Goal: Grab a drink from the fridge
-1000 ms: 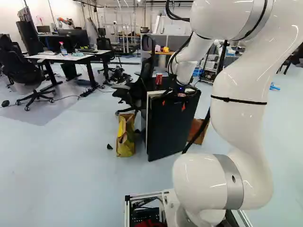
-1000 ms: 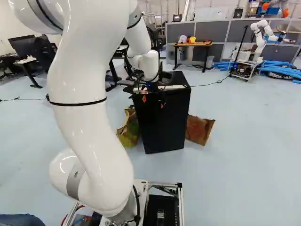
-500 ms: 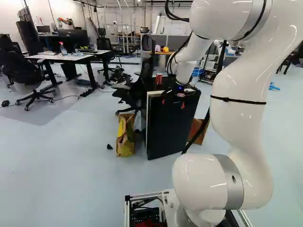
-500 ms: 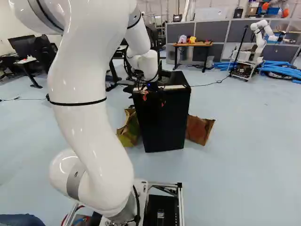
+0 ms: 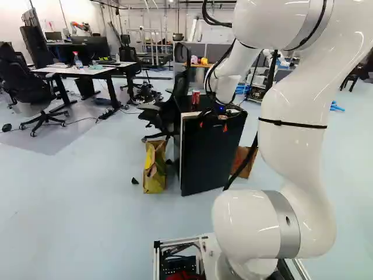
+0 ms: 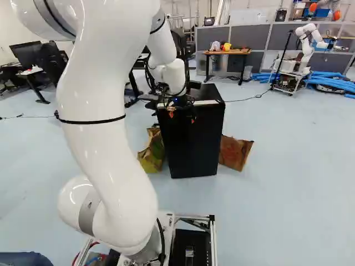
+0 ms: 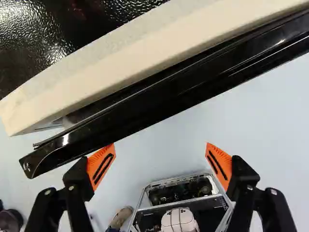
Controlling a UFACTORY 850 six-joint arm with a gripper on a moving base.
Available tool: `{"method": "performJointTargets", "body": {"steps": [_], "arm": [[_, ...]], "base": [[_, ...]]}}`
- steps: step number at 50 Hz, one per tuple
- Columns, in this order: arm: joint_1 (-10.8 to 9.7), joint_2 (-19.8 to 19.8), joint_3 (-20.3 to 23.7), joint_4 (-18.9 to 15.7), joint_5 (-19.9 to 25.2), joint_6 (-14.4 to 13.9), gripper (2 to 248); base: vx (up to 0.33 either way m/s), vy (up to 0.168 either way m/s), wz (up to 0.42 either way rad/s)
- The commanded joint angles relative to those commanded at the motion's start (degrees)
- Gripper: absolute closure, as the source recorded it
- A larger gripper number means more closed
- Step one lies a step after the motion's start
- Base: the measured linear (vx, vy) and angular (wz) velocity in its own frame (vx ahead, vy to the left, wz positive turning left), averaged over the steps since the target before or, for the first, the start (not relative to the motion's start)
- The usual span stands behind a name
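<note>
1. Left base view: The arm (image 5: 297, 122) reaches out over the black fridge (image 5: 192, 111) and aims its hand (image 5: 213, 124) downward at the front top edge, likely so that it can work the door (image 5: 210, 160) from above. A red can (image 5: 196, 97) stands on the fridge top, behind the hand. The drink wanted from inside is out of sight, presumably behind the door.
2. Right base view: The hand hangs at the near edge of the top, a sensible spot for hooking the door rather than for taking the can. A brown bag (image 6: 236, 152) rests on the floor beside the fridge, outside the likely line of work.
3. Wrist view: The fingers stand wide apart with nothing gripped. One orange pad (image 7: 100, 166) is right by the door's corner, probably placed to catch that edge and pull; whether it touches cannot be told.
</note>
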Motion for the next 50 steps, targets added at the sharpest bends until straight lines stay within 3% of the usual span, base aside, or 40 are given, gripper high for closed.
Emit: {"method": "performJointTargets", "body": {"steps": [50], "arm": [[0.3,-0.2,-0.3,-7.9,4.1,0.0,3]], "base": [[0.0,0.0,0.0]]}}
